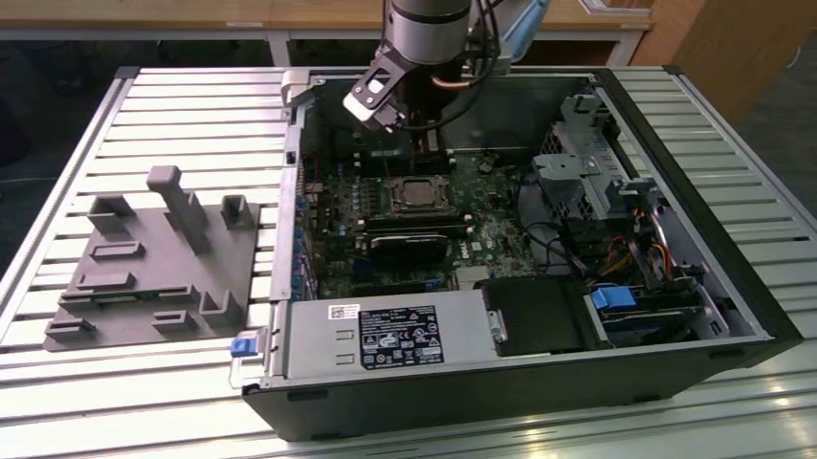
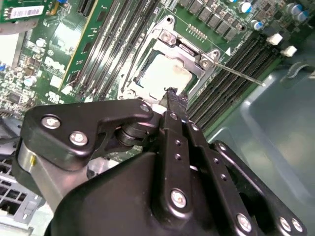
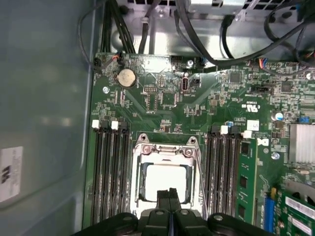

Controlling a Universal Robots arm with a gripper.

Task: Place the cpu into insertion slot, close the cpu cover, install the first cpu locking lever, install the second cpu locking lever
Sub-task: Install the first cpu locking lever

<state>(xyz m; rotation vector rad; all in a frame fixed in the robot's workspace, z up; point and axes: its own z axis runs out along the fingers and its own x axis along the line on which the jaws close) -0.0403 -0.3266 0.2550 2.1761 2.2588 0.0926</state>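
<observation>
Silver-grey metal marks the cpu (image 3: 165, 178), which lies flat inside the insertion slot (image 3: 140, 181) on the green circuit board (image 3: 162, 105). The cpu cover (image 3: 166, 151) is down over it, its frame running round the chip so that the metal top shows through the square hole. In the second wrist view a thin metal lever (image 2: 241, 74) juts out from one corner of the cover and crosses the long black memory slots (image 2: 231, 73); whether it is latched I cannot tell. More such slots flank the socket on both sides, and a coin battery (image 3: 127, 77) sits on the board further off.

The end effector (image 3: 169, 192) hangs just over the edge of the cover nearest it, its two black fingers pressed together with nothing between them. In the exterior view the end effector (image 1: 431, 145) stands at twelve o'clock from the socket, inside the open computer case (image 1: 511, 392). The case lies on a slatted metal worktop (image 1: 153, 115). A power supply (image 1: 383, 339) fills the case at six o'clock from the socket, and a grey moulded fixture (image 1: 147, 268) rests on the worktop at nine o'clock from the case.
</observation>
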